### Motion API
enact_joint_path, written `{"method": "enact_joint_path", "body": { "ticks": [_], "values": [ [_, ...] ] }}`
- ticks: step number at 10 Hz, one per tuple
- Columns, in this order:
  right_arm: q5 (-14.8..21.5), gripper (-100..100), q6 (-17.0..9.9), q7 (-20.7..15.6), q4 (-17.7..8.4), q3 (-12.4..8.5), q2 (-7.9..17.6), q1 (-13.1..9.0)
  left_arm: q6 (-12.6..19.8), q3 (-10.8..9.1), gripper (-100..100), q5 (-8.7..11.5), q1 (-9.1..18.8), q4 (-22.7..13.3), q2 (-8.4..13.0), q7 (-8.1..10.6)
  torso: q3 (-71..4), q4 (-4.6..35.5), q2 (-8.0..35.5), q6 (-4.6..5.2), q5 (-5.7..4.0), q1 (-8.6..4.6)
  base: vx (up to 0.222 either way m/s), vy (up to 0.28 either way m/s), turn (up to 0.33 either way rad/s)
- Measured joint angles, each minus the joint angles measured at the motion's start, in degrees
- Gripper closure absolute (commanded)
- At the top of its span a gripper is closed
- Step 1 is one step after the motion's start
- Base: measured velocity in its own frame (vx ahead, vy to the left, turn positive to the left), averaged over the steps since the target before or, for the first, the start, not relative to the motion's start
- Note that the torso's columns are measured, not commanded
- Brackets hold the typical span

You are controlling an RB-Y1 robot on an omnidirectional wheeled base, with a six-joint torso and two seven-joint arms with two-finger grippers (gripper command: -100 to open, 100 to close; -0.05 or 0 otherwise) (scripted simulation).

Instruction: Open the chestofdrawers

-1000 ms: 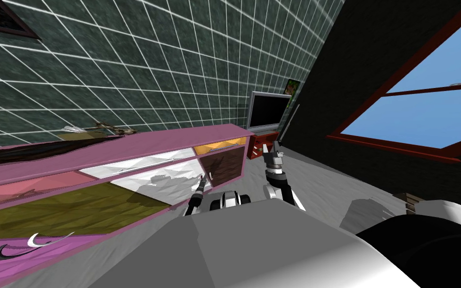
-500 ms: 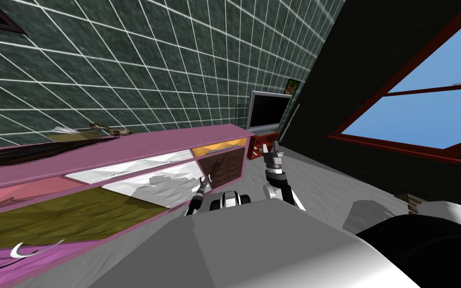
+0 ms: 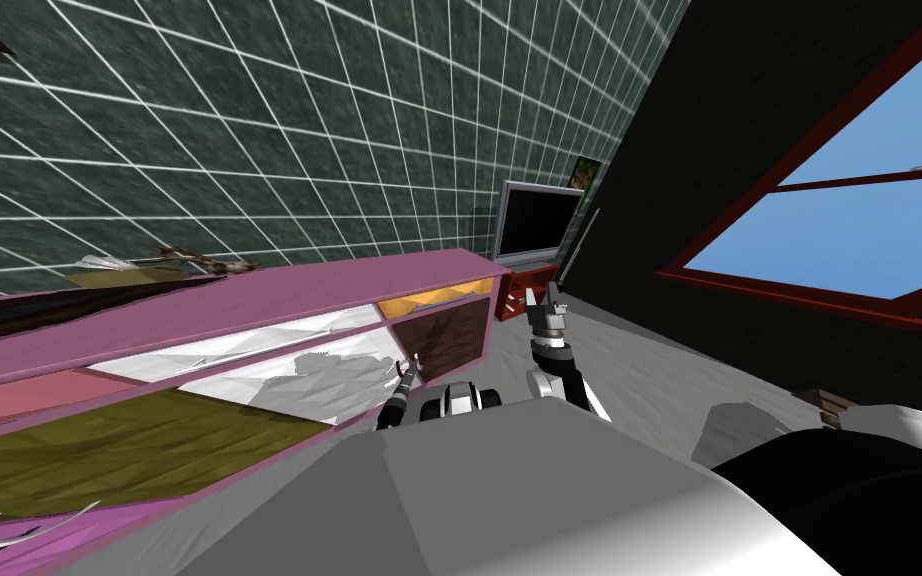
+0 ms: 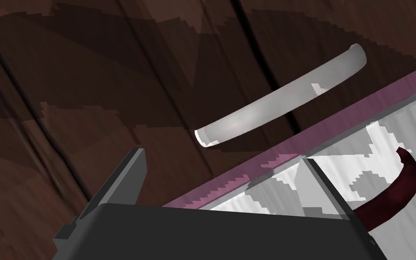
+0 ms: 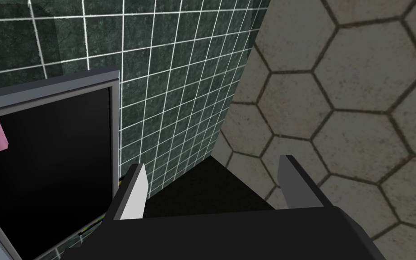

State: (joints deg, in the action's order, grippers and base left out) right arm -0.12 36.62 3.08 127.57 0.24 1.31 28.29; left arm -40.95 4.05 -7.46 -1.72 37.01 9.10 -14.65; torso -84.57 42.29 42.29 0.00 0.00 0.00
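A long pink chest of drawers runs along the tiled wall, with fronts in orange, dark brown, white, pink and olive. My left gripper is at the dark brown front. In the left wrist view its fingers stand open, and the curved light grey handle of the brown front lies just beyond the fingertips, apart from them. Beside it is a white front with a dark red handle. My right gripper is raised further right, open and holding nothing.
A grey-framed TV stands on a red cabinet past the chest's right end. A red-framed window is in the dark right wall. Small items lie on the chest's top. A dark rounded object sits at lower right.
In the head view the near part of the chest has slid left, so I have moved along it. My left gripper has edged closer to the dark brown front. The right arm holds still.
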Motion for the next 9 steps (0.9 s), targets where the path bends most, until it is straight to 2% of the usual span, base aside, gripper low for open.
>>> {"method": "enact_joint_path", "body": {
  "ticks": [2,4,9],
  "values": [
    [0.00,0,0.00,0.00,0.00,0.00,0.00,0.00,0.21,0.14,-100,-0.32,0.25,-1.25,0.12,-0.01,0.05,0.02,0.07,0.00,0.00,0.01,0.030,-0.005,-0.005],
    [0.00,0,0.00,0.00,0.00,0.00,0.00,-0.01,-0.67,0.01,-100,-0.44,1.38,-4.41,0.03,-0.27,0.02,0.01,0.02,0.00,0.00,-0.01,0.029,-0.009,-0.009],
    [0.00,0,0.00,0.00,0.00,0.00,0.00,-0.01,-1.22,0.11,-100,-0.91,2.20,-7.76,0.15,-0.37,0.00,0.00,0.00,0.00,0.00,0.00,0.018,-0.002,-0.002]
  ]
}}
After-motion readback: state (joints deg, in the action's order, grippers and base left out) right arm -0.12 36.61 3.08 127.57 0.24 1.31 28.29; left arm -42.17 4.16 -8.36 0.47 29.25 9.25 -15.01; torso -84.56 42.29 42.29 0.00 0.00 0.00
